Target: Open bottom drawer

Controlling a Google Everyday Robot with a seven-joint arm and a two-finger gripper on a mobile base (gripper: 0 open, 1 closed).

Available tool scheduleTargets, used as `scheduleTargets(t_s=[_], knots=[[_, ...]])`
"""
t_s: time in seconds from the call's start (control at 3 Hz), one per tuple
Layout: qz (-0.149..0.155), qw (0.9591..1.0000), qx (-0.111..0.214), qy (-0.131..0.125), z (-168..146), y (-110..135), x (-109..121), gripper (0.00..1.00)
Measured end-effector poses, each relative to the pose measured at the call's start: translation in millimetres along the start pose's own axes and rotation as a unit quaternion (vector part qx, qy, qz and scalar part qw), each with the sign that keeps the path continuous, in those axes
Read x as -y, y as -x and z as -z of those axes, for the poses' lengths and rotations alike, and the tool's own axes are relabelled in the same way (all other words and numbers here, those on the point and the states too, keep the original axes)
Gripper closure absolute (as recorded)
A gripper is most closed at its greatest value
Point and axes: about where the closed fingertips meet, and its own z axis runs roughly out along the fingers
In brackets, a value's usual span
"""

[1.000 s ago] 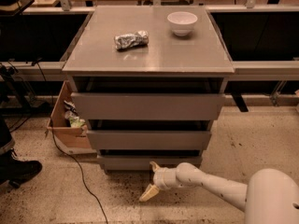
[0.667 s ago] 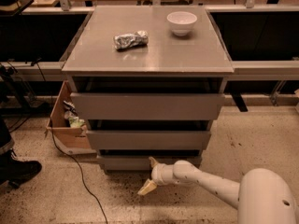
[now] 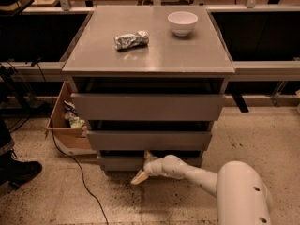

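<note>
Grey cabinet [image 3: 159,55] fills frame centre. White arm [image 3: 201,175] reaches in low from lower right. Bottom drawer [image 3: 117,163] at cabinet foot, looks nearly shut. Tool [image 3: 143,167] at its front, fingers apart, upper one at top edge, likely to catch the handleless front for pulling.

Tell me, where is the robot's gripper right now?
Low in the camera view, the gripper is at the front of the bottom drawer, a little left of its middle and just above the floor.

End effector [image 3: 143,166] half-hidden at bottom drawer [image 3: 119,163]
</note>
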Motion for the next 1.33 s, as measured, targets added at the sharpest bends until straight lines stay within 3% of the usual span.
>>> scheduleTargets(t_s=[0.67, 1.0, 1.33], knots=[[-0.008, 0.9998, -0.019, -0.002, -39.6, -19.2, 7.3, 0.00], [-0.017, 0.9994, -0.030, 0.004, -45.0, -39.7, -0.8, 0.18], [-0.018, 0.9993, -0.032, 0.004, -45.6, -42.7, -1.9, 0.42]])
